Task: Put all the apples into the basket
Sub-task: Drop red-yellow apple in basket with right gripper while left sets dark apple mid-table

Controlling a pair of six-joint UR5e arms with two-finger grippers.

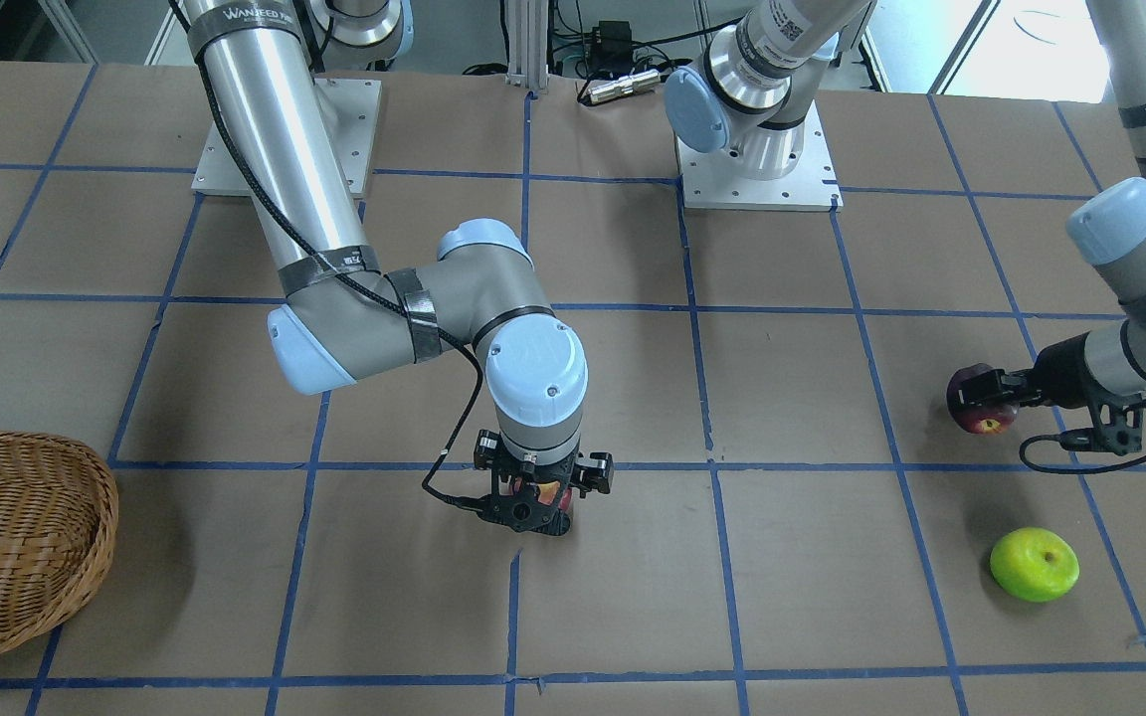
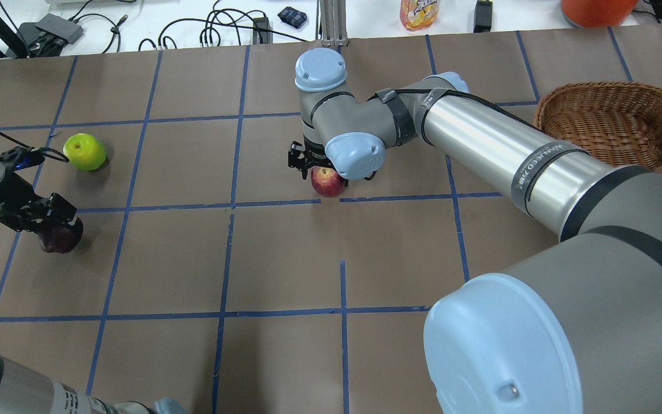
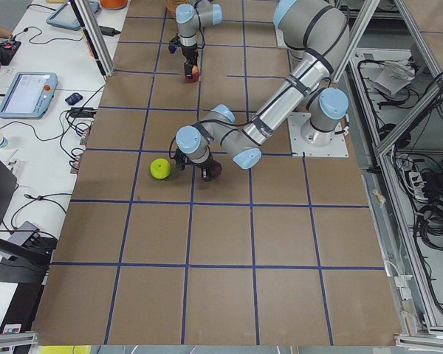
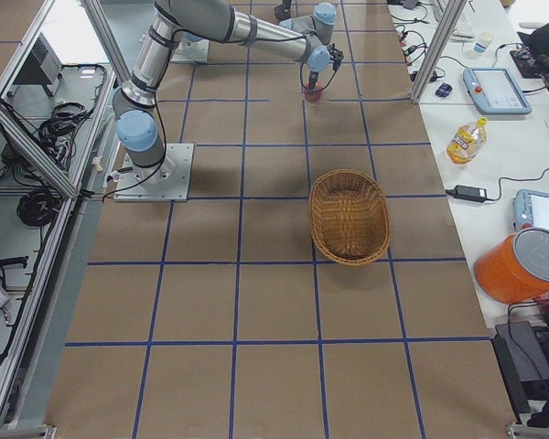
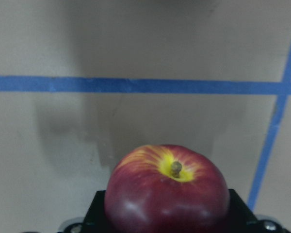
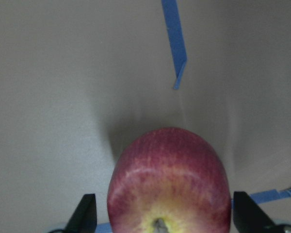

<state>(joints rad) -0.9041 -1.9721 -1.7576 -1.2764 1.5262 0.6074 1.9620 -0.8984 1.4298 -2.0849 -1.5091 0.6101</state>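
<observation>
Apples, three, all outside the basket. The dial lies flat on the table and is read from the operators' side, with twelve at the robot's bases.

1. Green apple (image 1: 1034,564). Nearest row, four o'clock. It lies loose on the paper with nothing touching it, so it is probably the last one to be fetched.

2. Basket (image 1: 95,517). Nearest row, eight o'clock, at the table's end on the robot's right. It holds no fruit. From there the right arm looks to have the shorter carry.

3. Red apple (image 2: 327,181). Just toward six from the dial's centre, resting on the table. The right gripper (image 6: 166,213) points straight down over it, presumably so its fingers (image 6: 86,213) pass either side of the widest part. The jaws stand apart with a narrow gap on each flank and are not yet pressing. Judged step: closing on the apple.

4. Maroon apple (image 1: 976,398). Three o'clock, well away from the basket. The left gripper (image 1: 1003,391) reaches it from above, pointing nearly straight down, and appears clamped on it, with the apple seated deep against the palm. Whether it is clear of the paper cannot be told. Judged concern: a long carry across the table.
</observation>
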